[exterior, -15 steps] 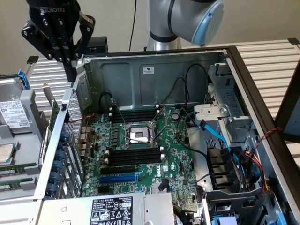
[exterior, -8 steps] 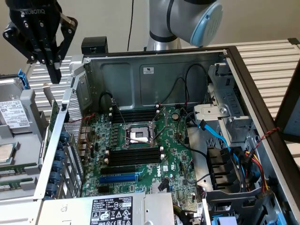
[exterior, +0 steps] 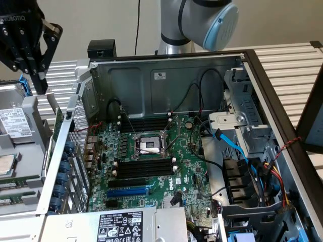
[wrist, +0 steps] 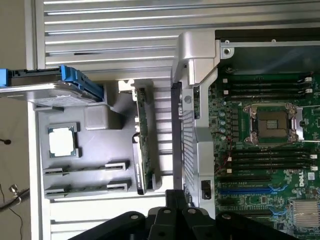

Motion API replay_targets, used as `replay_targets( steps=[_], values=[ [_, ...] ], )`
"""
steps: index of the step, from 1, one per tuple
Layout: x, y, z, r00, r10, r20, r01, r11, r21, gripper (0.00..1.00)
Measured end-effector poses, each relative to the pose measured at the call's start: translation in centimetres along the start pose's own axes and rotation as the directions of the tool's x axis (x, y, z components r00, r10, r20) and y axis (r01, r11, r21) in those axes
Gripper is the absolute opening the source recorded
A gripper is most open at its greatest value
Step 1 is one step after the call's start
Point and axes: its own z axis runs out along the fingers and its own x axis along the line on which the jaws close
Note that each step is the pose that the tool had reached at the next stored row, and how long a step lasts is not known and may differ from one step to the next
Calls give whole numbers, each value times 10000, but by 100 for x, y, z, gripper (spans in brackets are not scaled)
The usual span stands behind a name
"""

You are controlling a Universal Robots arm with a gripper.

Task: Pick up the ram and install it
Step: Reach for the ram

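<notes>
A long green expansion card [wrist: 142,145] stands on edge in a holder at the side of the grey tray [wrist: 95,150] nearest the computer case; in the exterior view the card [exterior: 57,126] is a thin green strip. Two thin ram sticks [wrist: 85,170] [wrist: 85,189] lie in slots of the tray. My black gripper [exterior: 40,86] hangs above the tray at the exterior view's upper left, fingers pointing down, shut, with nothing between them. On the green motherboard [exterior: 186,166], the black memory slots [exterior: 144,169] [exterior: 146,123] flank the CPU socket [exterior: 149,146].
The tray also holds a hard drive in a blue bracket [wrist: 55,87] and a loose CPU [wrist: 62,140]. The open case's metal wall [exterior: 65,151] separates the tray from the motherboard. Cables and a drive cage [exterior: 242,151] fill the case on the exterior view's right.
</notes>
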Motion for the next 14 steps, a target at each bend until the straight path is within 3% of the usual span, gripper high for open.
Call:
replay_targets(
  steps=[1, 7, 8, 14],
  values=[
    [45, -4, 9, 10000, 0, 0, 0, 10000, 0, 18],
    [378, -31, 77, 10000, 0, 0, 0, 10000, 0, 20],
    [424, -34, 89, 10000, 1, 1, -1, 10000, -1, 26],
    [700, -58, 174, 10000, -12, -1, 12, 10000, 0, 26]
  ],
)
